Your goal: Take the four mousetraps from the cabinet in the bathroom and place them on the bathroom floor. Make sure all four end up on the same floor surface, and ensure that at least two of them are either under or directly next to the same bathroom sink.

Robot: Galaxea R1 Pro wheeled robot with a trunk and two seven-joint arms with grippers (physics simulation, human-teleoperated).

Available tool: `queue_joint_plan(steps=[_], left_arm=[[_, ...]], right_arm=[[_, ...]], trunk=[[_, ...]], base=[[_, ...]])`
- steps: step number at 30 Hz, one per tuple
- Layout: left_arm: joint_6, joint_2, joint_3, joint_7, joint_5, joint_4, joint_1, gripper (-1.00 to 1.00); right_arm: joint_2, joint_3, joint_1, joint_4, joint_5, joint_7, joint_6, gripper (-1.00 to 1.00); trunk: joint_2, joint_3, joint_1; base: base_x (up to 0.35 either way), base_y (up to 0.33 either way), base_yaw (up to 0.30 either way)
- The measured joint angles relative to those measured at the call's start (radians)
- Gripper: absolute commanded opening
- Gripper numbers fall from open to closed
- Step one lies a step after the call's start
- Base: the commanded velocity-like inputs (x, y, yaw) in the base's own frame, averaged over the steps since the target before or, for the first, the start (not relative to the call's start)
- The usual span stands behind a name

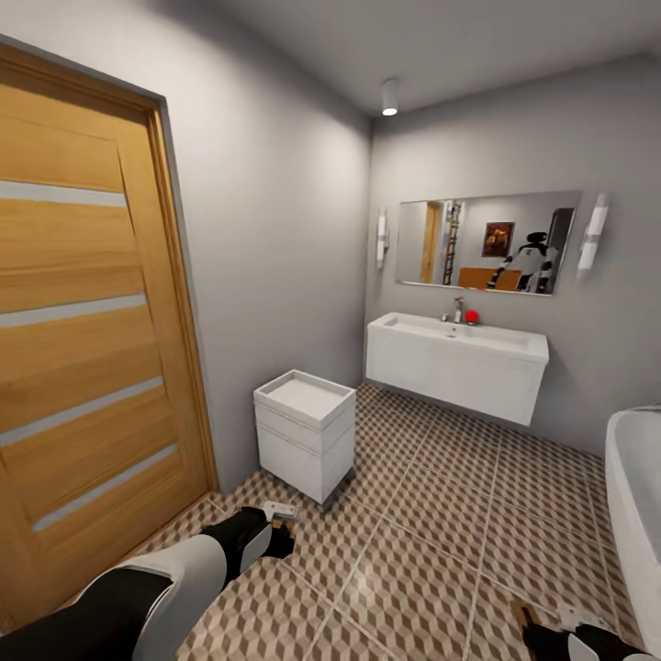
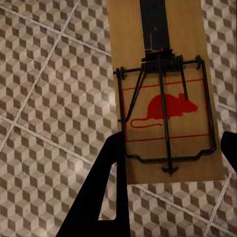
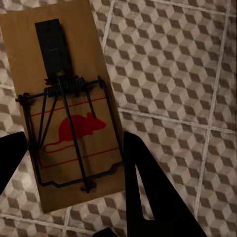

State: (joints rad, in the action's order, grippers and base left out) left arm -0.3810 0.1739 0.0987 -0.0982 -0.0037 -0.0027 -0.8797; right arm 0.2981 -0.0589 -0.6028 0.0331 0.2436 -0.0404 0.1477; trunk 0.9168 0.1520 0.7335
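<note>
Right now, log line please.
left gripper: shut on mousetrap | right gripper: shut on second mousetrap | bathroom sink: ahead

White arm shell w/ black wrist; end effector fingers black, flat, tapered.

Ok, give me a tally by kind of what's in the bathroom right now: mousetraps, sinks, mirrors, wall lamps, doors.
Mousetraps: 2, one in the left claw () and one in the right claw ()
Sinks: 1
Mirrors: 1
Wall lamps: 2
Doors: 1
Total: 7
</note>
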Motion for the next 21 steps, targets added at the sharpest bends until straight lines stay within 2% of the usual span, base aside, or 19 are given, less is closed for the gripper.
queue_joint_plan(steps=[7,21], left_arm=[[0.000,0.000,0.000,0.000,-0.001,0.000,0.000,-1.00],[-0.001,0.000,-0.002,0.000,0.001,-0.001,0.000,-1.00]], right_arm=[[0.020,0.000,0.000,0.000,0.010,-0.007,0.005,-1.00],[0.023,0.000,0.000,0.000,0.011,-0.010,0.006,-1.00]], trunk=[[0.000,0.000,0.000],[0.000,0.000,0.000]], base=[[0.000,0.000,-0.297],[0.000,0.000,-0.297]])
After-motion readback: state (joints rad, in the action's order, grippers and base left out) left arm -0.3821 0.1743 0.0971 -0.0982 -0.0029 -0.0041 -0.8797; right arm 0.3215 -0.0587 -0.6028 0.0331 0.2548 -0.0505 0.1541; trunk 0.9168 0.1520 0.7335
